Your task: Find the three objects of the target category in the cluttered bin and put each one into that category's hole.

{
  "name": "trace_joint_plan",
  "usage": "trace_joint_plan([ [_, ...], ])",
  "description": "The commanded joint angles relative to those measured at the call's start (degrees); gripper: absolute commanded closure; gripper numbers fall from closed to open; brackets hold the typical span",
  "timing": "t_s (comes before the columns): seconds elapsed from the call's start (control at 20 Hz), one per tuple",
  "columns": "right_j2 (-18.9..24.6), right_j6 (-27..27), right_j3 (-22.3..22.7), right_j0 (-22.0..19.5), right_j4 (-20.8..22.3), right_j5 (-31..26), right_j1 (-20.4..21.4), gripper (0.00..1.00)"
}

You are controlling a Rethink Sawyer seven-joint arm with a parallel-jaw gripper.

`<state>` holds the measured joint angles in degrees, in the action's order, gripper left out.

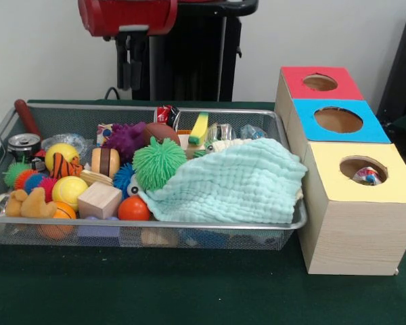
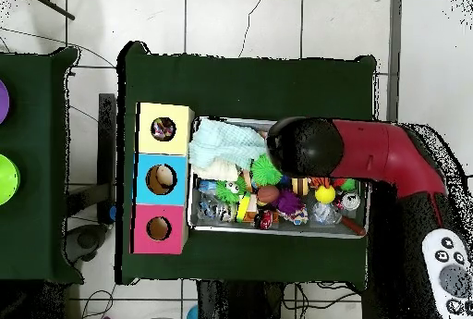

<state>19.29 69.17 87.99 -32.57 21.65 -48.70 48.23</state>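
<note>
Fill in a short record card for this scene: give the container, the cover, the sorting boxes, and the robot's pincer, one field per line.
container: wire mesh bin full of toys and balls
cover: pale green cloth draped over the bin's end beside the boxes
sorting boxes: red-topped box, blue-topped box, yellow-topped box, in a row, each with a round hole
yellow hole: something colourful shows inside
pincer: pincer hangs above the bin, holding nothing visible; open or shut cannot be told
</note>
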Motion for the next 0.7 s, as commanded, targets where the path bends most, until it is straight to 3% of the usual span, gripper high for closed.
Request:
trace_joint_plan([
  [0.05, 6.0, -15.0, 6.6, -1.9, 5.0, -4.4, -5.7, 1.00],
  [0.5, 3.5, -13.6, 5.2, 0.0, 12.2, -5.4, -6.8, 1.00],
  [0.7, 3.1, -12.5, 6.3, -0.4, 13.4, -5.3, -6.5, 1.00],
])
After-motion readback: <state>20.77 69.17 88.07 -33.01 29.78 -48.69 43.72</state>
